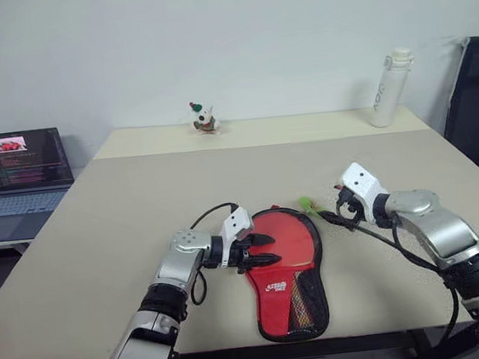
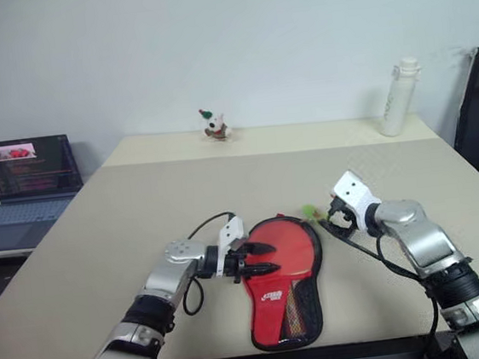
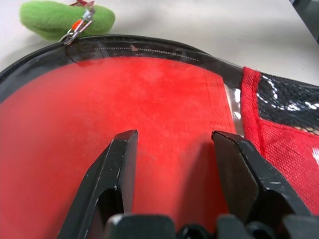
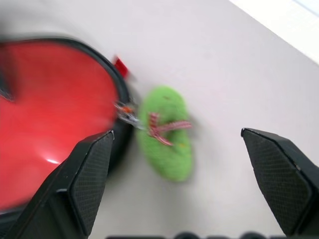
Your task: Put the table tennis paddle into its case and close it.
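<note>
Case point(image 1: 288, 270), a paddle-shaped soft pouch with a red face, white logo, black mesh pocket and black zip edge, lies flat near the front edge of the beige bench point(image 1: 100, 237), round end away from the robot; no separate paddle lies on the bench, so it is probably already inside, though I cannot confirm it. The left gripper point(image 1: 262, 251) hovers over the round end's left edge, its fingers point(image 3: 117, 164) moderately apart and holding nothing, low over the red fabric. The right gripper point(image 1: 342, 206) stands just right of the case's top, its fingers point(image 4: 92, 169) spread wide and empty, aimed at the fuzzy green pull charm point(image 4: 167, 132), which lies on the bench beside the rim and hangs from the zip slider. The step in hand looks like closing the zip: the left gripper should press the pouch down so it cannot slide, while the right closes on the charm or its metal ring and draws along the rim's curve, not away from it. A white bottle point(image 1: 389, 88), a small plush figure point(image 1: 204, 118) and an open laptop point(image 1: 19, 181) all stand well apart; the black cable by the right wrist could snag.
</note>
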